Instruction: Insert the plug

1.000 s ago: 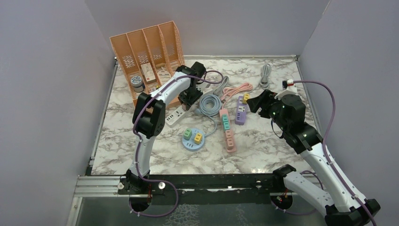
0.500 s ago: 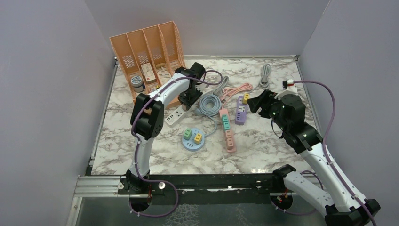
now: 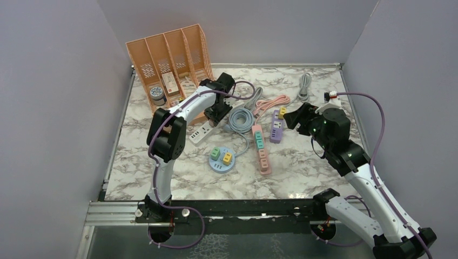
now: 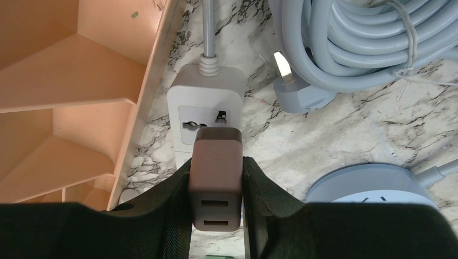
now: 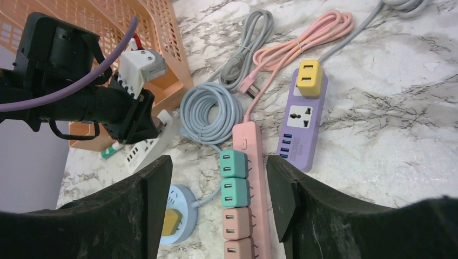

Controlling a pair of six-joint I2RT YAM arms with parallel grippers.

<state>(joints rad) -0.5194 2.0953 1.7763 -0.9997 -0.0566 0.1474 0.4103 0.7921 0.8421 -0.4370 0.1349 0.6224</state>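
My left gripper (image 4: 217,164) is shut on a pinkish-brown cube plug (image 4: 216,189) with two USB slots facing the camera. The plug's far end sits over the universal socket of the white power strip (image 4: 205,102), beside the orange organiser. I cannot tell whether its prongs are inside. From the top view, the left gripper (image 3: 216,112) hangs over the white power strip (image 3: 201,133). My right gripper (image 5: 216,167) stands open above the pink strip, holding nothing; the top view shows this right gripper (image 3: 294,116) near the purple strip.
An orange file organiser (image 3: 167,59) stands at the back left. A coiled blue-grey cable (image 3: 241,118), a round blue socket hub (image 3: 222,160), a pink strip (image 3: 261,148) carrying teal and pink plugs, a purple strip (image 3: 277,128) and a grey cable (image 3: 304,86) lie around.
The left arm's elbow has drifted slightly to the left while its gripper stays over the white strip. The right arm has not moved.
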